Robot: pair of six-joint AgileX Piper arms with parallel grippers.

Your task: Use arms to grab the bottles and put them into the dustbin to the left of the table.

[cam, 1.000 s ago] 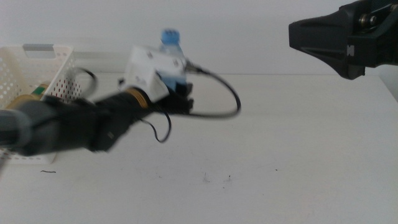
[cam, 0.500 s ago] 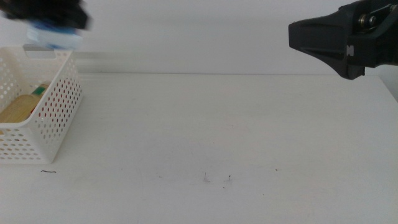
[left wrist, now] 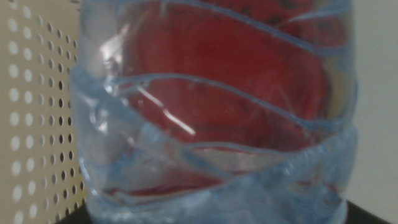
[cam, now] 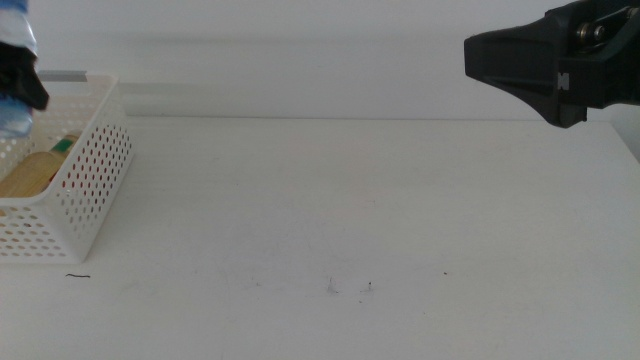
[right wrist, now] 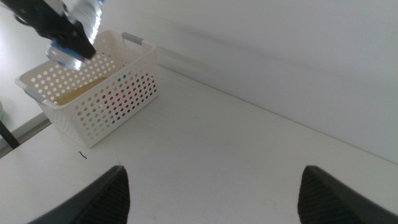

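Moved: my left gripper point(cam: 22, 80) has moved sideways over the dustbin point(cam: 85, 190).
Grip: left fingers are pinching the water bottle point(left wrist: 211, 118).
Count: one ribbed clear bottle, one perforated white bin.
Wrist view only: red showing through the plastic.
Right gripper point(right wrist: 211, 186): hovering, fingers spread, over the table point(cam: 400, 230).

a bare lab-style test setup: a wide white table point(cam: 380, 220) against a plain white wall point(cam: 300, 50), a perforated white basket point(cam: 85, 190) at one end, and two black robot arms reaching in from the sides.
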